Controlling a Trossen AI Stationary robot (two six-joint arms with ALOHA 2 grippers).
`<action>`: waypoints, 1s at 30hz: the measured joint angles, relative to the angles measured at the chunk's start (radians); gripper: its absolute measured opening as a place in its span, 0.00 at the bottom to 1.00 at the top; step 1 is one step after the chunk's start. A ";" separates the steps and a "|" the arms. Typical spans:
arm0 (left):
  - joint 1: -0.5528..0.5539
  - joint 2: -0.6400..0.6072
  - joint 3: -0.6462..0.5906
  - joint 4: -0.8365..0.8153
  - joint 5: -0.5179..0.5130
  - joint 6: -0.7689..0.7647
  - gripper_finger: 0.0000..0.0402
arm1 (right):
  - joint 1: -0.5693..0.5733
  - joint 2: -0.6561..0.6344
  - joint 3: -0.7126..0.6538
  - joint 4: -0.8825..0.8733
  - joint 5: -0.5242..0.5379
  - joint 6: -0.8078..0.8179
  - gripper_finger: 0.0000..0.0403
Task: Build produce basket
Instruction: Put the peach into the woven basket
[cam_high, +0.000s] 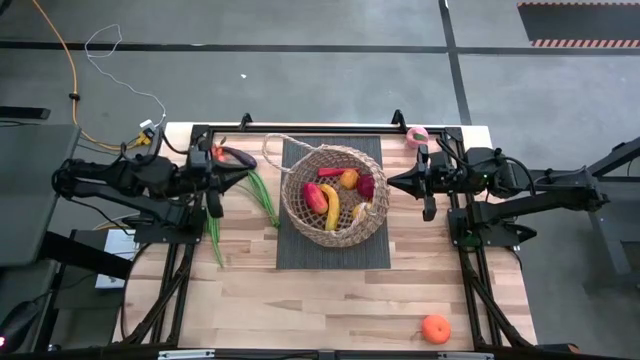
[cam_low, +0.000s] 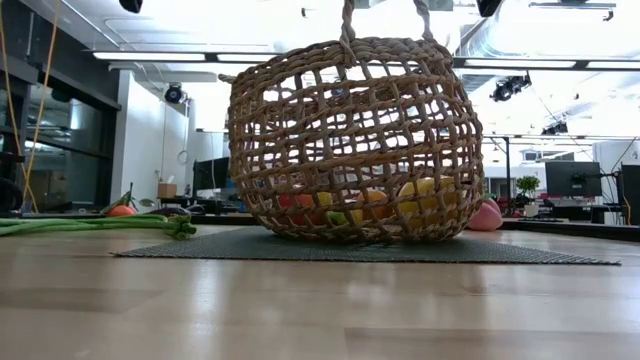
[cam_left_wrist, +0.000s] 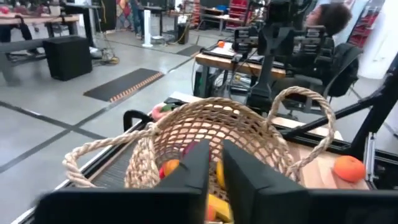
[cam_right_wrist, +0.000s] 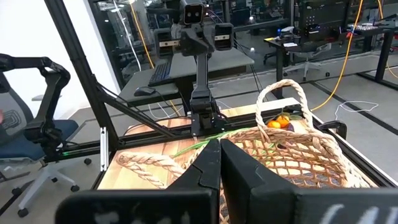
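The round tan wicker basket (cam_high: 333, 200) stands upright on a dark mat (cam_high: 300, 250) at the table's middle. In it lie a red pepper (cam_high: 314, 196), a yellow banana (cam_high: 331, 207) and other small fruits. My left gripper (cam_high: 252, 181) hovers nearly shut just left of the basket, pointing at it, with nothing between its fingers (cam_left_wrist: 200, 167). My right gripper (cam_high: 390, 182) hovers shut just right of the basket, also with nothing between its fingers. Long green bean stalks (cam_high: 265, 198) lie on the table below my left gripper. An orange (cam_high: 435, 328) sits near the front right corner.
Tomatoes and a purple eggplant (cam_high: 232, 155) lie at the far left beside my left arm. A pink fruit (cam_high: 417, 136) rests at the far edge, right of the mat. The basket's loop handles (cam_left_wrist: 301, 99) stick up. Bare wood shows in front of the mat.
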 joint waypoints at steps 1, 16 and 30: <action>0.000 -0.004 -0.001 0.003 0.000 0.000 0.04 | 0.000 0.000 0.000 0.000 0.000 0.000 0.00; 0.000 -0.156 -0.213 0.232 0.118 0.061 0.01 | 0.000 0.000 0.000 0.000 0.000 0.000 0.00; 0.001 -0.173 -0.213 0.223 0.114 0.026 0.00 | 0.000 0.000 0.000 -0.001 0.029 -0.025 0.00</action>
